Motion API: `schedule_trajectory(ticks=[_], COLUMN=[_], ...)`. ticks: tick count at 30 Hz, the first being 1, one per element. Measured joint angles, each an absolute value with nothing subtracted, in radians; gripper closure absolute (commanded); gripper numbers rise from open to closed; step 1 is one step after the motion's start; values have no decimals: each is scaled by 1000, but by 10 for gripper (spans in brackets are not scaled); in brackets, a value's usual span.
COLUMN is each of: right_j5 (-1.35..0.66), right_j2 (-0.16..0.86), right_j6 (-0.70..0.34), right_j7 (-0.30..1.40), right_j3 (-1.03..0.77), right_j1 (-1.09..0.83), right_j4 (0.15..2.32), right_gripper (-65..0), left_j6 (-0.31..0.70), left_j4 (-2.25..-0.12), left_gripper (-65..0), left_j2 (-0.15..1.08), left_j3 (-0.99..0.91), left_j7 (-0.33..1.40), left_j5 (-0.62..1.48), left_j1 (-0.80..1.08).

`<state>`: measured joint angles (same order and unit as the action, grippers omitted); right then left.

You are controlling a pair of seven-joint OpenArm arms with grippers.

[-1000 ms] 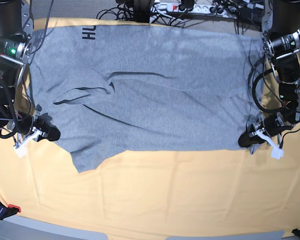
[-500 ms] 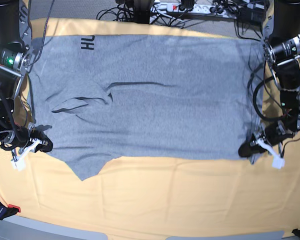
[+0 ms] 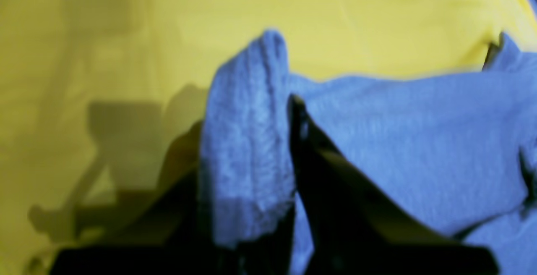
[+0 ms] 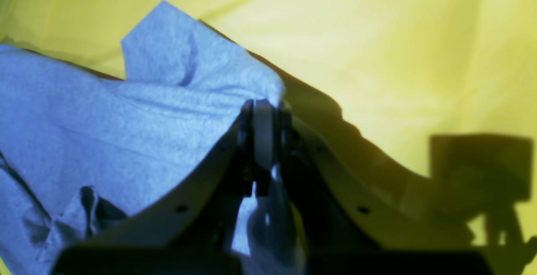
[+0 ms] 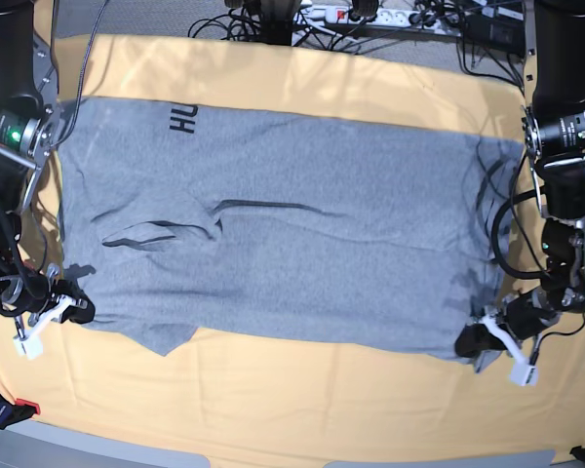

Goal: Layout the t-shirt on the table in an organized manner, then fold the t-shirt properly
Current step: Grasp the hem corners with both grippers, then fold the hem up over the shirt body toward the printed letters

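Heather-grey cotton t-shirt (image 5: 292, 244) spread across yellow-orange cloth tabletop (image 5: 302, 409), near corners pinched tight by left gripper (image 5: 470, 341) and right gripper (image 5: 73, 310).

Bare table (image 5: 302, 409) lies open ahead of both grippers on the near side. Behind them the t-shirt (image 5: 302, 244) covers the surface; cables (image 5: 370, 19) crowd the far edge.
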<state>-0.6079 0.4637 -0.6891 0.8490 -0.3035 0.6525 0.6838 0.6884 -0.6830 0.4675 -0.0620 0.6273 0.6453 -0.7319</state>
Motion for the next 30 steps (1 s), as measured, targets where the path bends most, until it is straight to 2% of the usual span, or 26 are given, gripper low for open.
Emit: schedule_trajectory(ticks=[3, 10, 19, 25, 30], right_j5=[-590, -564, -669, -692, -736], right_j2=[465, 477, 479, 479, 479], right_j6=[-693, -677, -693, -693, -693], right_j7=[849, 841, 963, 981, 986], right_j3=[-303, -303, -303, -302, -302], right_j1=[662, 660, 638, 480, 329], right_j4=[684, 684, 730, 1012, 1220], right_gripper=[0, 0, 0, 0, 0], left_j6=[689, 690, 690, 689, 692], left_j4=[-683, -683, -755, -881, -900], left_gripper=[0, 0, 0, 0, 0], left_j2=[468, 468, 477, 538, 538], left_j3=[-5, 1, -8, -8, -8], left_j7=[609, 599, 952, 1178, 1330], left_j5=[611, 605, 951, 1200, 1333], left_j1=[-726, -728, -723, -717, -706])
